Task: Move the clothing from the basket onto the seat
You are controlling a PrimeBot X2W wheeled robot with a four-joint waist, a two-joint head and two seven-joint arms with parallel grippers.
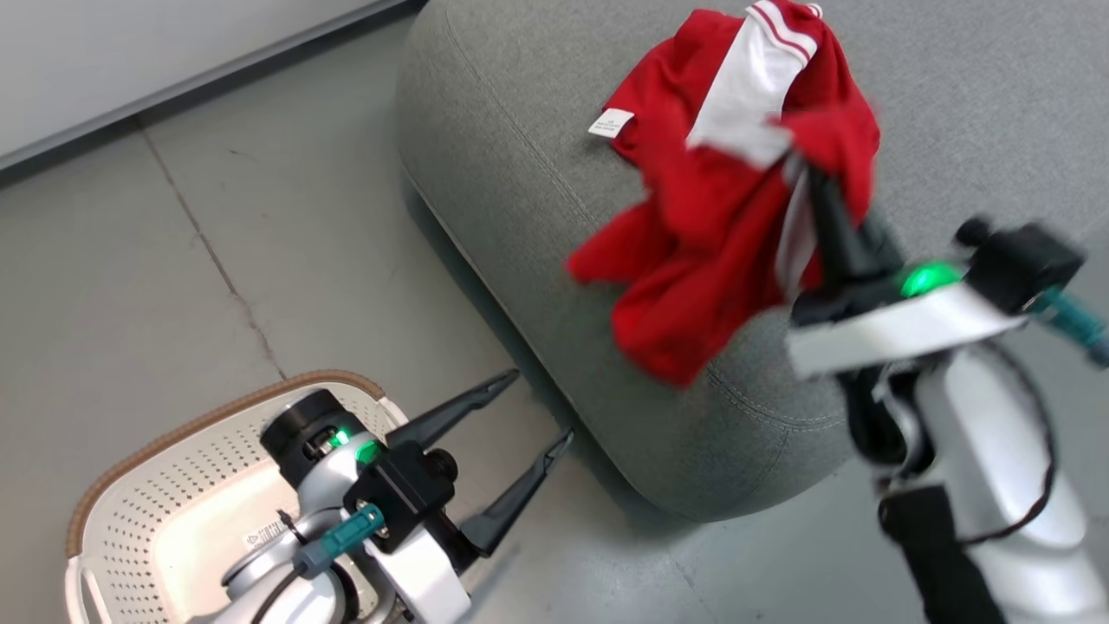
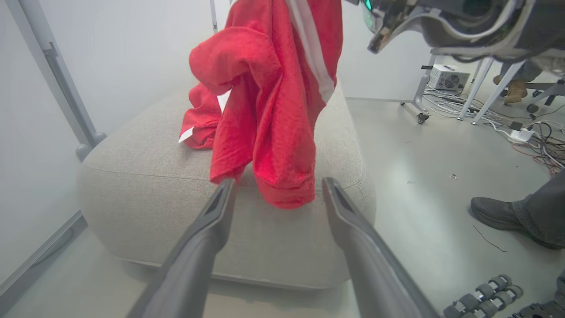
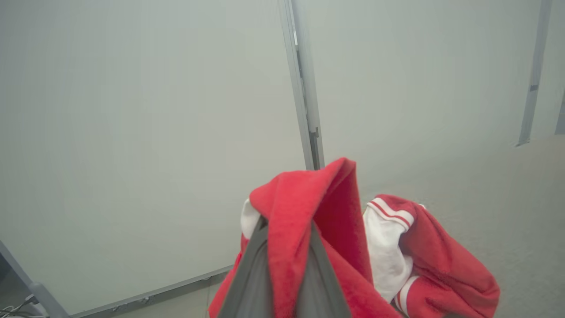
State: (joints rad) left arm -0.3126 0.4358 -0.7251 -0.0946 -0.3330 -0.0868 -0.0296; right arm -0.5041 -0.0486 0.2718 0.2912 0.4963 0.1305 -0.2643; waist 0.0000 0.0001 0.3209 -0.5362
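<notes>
**Progress.** Late stage, by judgement: the clothing is out of the basket and over the seat. Letting go is not yet done.

**Items, left to right:**
- Cream-white perforated plastic laundry basket with a brown woven-look rim [image 1: 165, 494]: one, on the floor, apart from the seat's left end. No fabric on its visible base. The part behind the left arm is hidden.
- Left gripper [image 1: 541, 403]: one, above the basket's near corner, fingers spread wide, holding nothing.
- Large grey fabric-upholstered seat cushion with rounded corners [image 1: 520, 173]: one.
- Soft bright red clothing with white striped trim and a white tag [image 1: 693, 234]: one bundle. I cannot tell if it is one garment or several. The far part rests on the seat, the rest hangs from the right gripper.
- Right gripper [image 1: 814, 186]: one, fingers pressed together, pinching a fold of the clothing.
</notes>
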